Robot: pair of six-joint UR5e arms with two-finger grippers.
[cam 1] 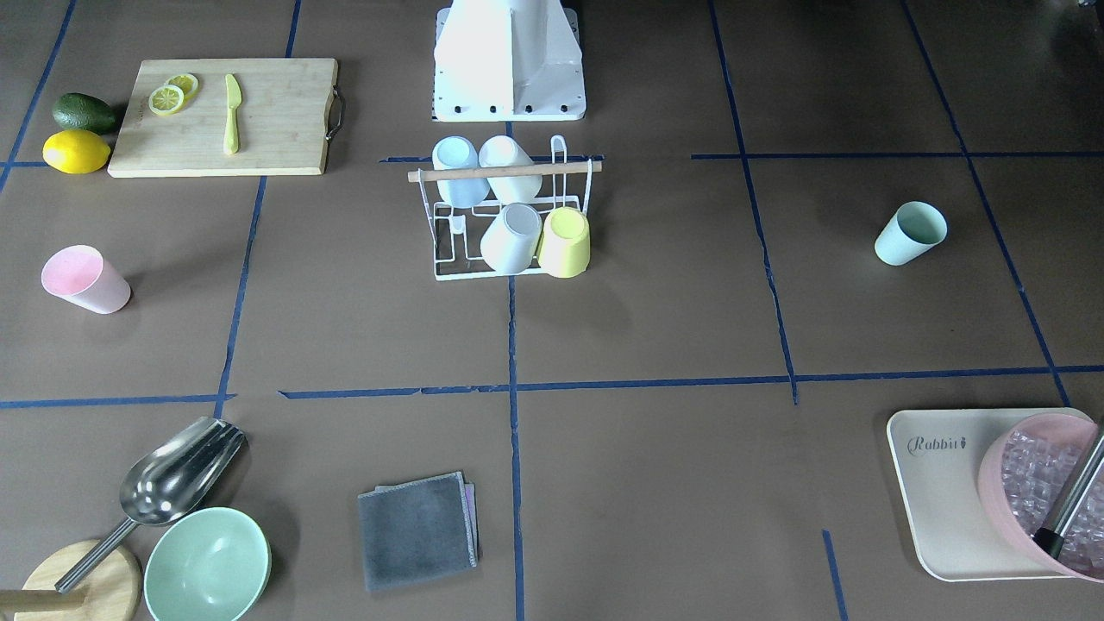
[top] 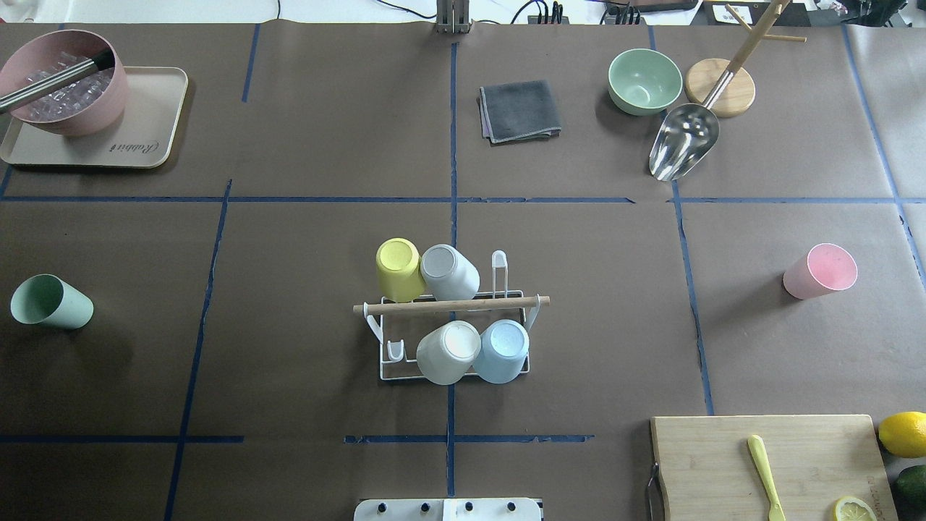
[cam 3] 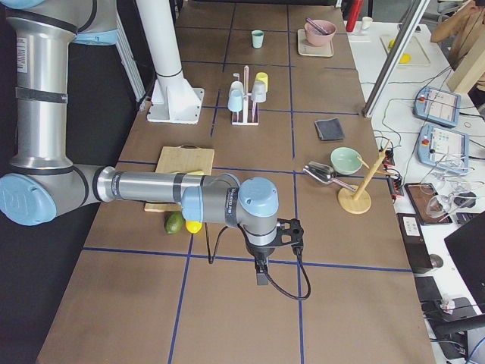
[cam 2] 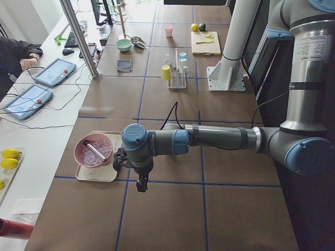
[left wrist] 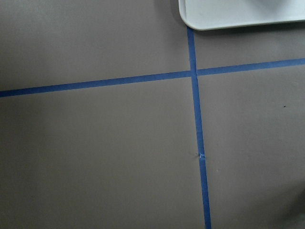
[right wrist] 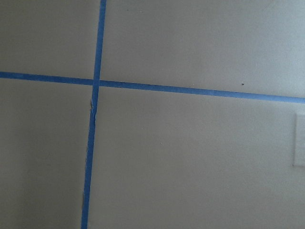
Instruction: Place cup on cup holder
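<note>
The white wire cup holder (top: 448,305) with a wooden rod handle stands at the table's middle, also in the front view (cam 1: 504,172). Several cups hang on it upside down: yellow, grey, white and light blue. A green cup (top: 51,302) lies loose on the robot's left side and a pink cup (top: 821,271) on its right. My left gripper (cam 2: 141,183) hangs over the table's left end beside the tray. My right gripper (cam 3: 261,274) hangs over the right end. Both are far from the cups, seem to hold nothing, and I cannot tell whether they are open or shut.
A cutting board (top: 767,463) with a knife and lemon slices, a lemon and an avocado lie near right. A green bowl (top: 644,81), a metal scoop (top: 684,148), a wooden stand and a grey cloth (top: 519,110) lie far. A tray (top: 145,145) holds a pink ice bowl.
</note>
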